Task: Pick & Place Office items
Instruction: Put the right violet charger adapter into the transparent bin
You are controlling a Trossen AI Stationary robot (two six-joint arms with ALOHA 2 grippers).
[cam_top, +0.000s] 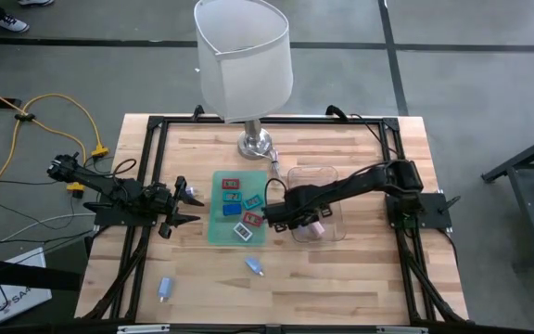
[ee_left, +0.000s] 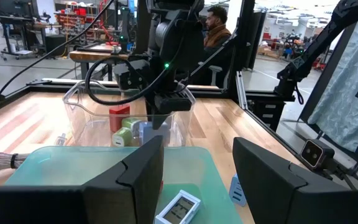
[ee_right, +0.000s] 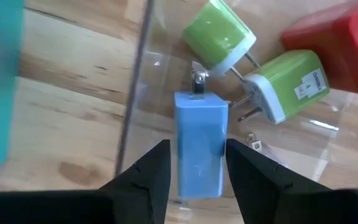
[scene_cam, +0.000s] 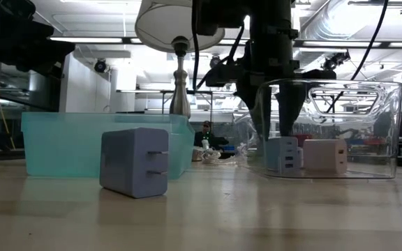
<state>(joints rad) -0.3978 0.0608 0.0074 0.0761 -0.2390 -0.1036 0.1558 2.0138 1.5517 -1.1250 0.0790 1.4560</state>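
High view: the right gripper [cam_top: 281, 215] reaches across to the near-left corner of the clear plastic tray [cam_top: 334, 174], which sits at about 3 o'clock from the green translucent bin [cam_top: 219, 227]; small red, blue and teal flat rectangles [cam_top: 231, 184] lie in the bin, and two light blue chunky pieces [cam_top: 254, 266] lie loose on the wooden table [cam_top: 360, 278] at roughly 6 and 7 o'clock from the bin. The left gripper [cam_top: 185, 206] waits at 9 o'clock of the bin, fingers spread, holding nothing. Low view: a light blue two-prong plug cube [scene_cam: 135, 162] stands on the table in front of the bin edge; the right gripper's dark fingers come down inside the tray, with pale chunky pieces [scene_cam: 283, 152] at their tips. Left wrist view: left fingers [ee_left: 142, 168] apart over the bin, a flat white-faced piece [ee_left: 179, 207] just below; the tray with red and green pieces lies ahead at 12 o'clock. Right wrist view: a light blue rectangular plug block [ee_right: 200, 142] sits between the right gripper's fingers [ee_right: 143, 177], long axis running along the fingers, prongs pointing away; slim gaps show on both sides, so the jaws look parted around it, not pinching. Two green plug cubes [ee_right: 219, 34] and a red block [ee_right: 340, 34] lie beyond at 12 to 2 o'clock, inside the tray. Judgement: the block looks set down in the tray; the right arm should lift straight up, clear of its long sides.
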